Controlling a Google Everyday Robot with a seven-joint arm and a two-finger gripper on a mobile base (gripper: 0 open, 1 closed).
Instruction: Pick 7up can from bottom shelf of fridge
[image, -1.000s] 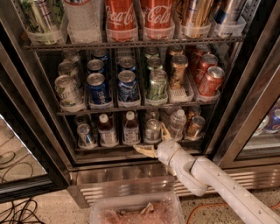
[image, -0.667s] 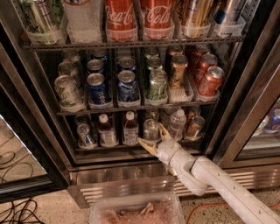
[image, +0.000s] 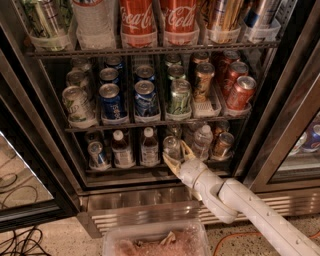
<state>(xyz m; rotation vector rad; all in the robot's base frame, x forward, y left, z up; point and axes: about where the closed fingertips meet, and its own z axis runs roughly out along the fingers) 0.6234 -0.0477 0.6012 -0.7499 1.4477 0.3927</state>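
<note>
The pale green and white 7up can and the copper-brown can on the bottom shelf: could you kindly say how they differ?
The pale green and white 7up can is light; the copper-brown can is dark and reddish. The 7up can stands mid-row with the closing gripper right at it; the copper-brown can stands at the right end, apart from the gripper. Both are small with silver tops.

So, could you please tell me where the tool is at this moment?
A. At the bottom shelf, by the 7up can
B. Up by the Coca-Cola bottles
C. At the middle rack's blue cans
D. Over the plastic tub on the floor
A: the tool, fingers closing, reaches into the bottom shelf right at the 7up can.
</note>
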